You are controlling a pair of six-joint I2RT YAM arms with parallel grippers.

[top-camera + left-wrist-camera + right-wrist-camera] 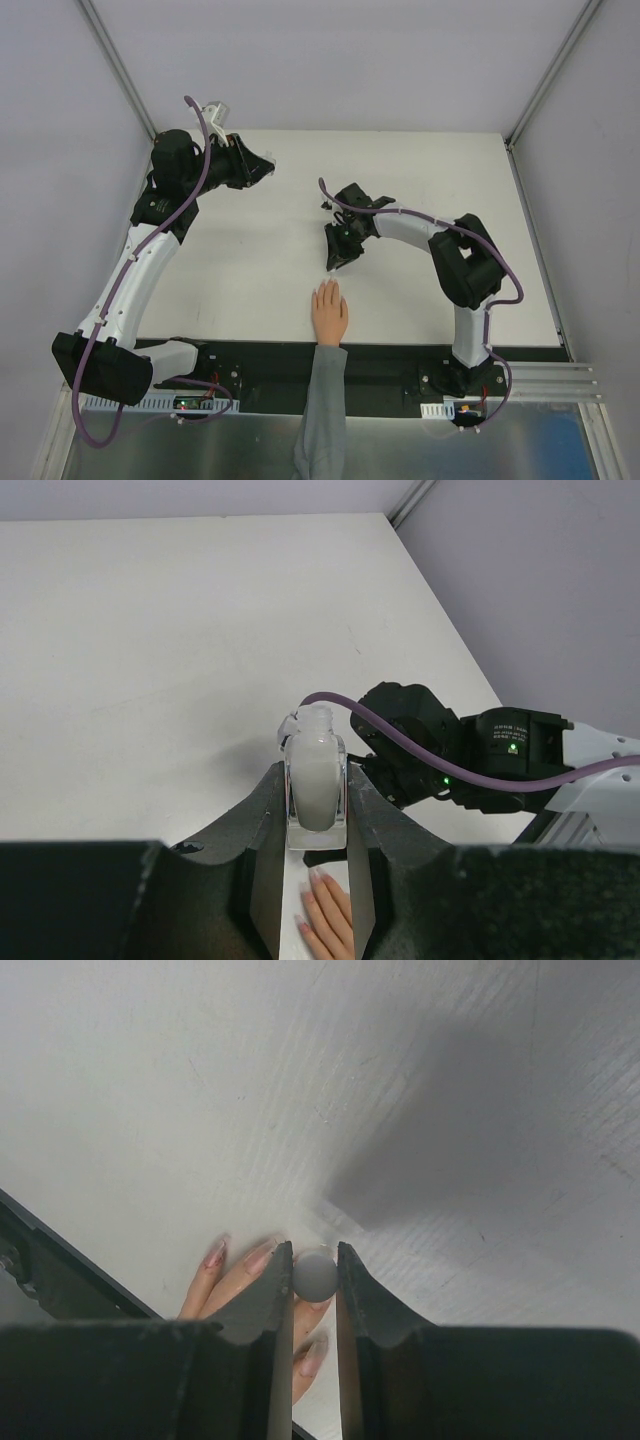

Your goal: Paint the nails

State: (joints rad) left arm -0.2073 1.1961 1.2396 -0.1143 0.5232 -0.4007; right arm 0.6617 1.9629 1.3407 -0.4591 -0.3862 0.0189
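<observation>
The nails [262, 1256] sit right under me, pink-tinted tips on the mannequin hand [329, 312], which lies palm down at the near edge of the table [400, 180], middle of the edge, grey sleeve [322, 420] trailing off towards my bases. My right gripper [314, 1248] hangs directly over those fingertips, jaws pinched on a small round pale cap [314, 1274], seen end-on; what's beneath it I can't tell. Out at the far left, well away from the hand, my left gripper [317, 775] is clamped tight on the clear bottle [317, 785], milky liquid inside, neck bare at the top, lifted above the table surface.
</observation>
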